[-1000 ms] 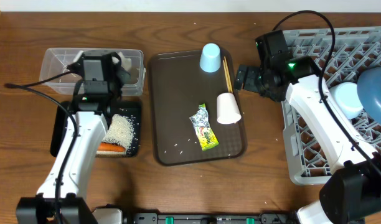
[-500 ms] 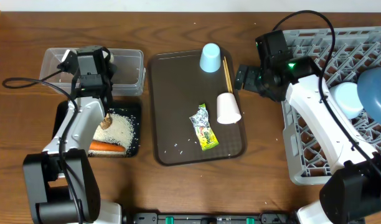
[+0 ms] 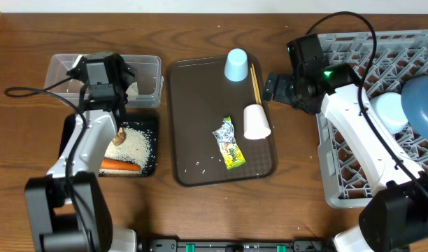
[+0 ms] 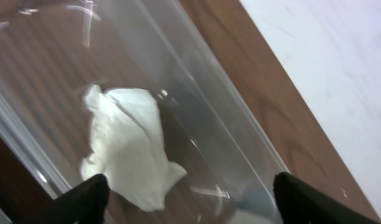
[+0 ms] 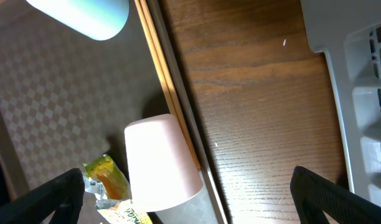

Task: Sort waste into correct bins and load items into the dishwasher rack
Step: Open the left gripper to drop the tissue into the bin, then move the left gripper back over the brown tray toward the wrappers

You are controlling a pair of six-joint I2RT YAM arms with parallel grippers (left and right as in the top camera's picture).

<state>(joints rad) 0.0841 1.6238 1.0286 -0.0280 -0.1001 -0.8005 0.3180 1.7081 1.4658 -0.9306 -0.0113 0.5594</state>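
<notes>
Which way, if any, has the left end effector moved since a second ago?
Yes. In the overhead view the left end effector has shifted left over the clear tub, toward its left end.

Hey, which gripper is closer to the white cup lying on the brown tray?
Right. The right gripper hovers by the brown tray's right edge, close to the white cup. The left gripper is over the clear tub, on the far side of the tray.
</notes>
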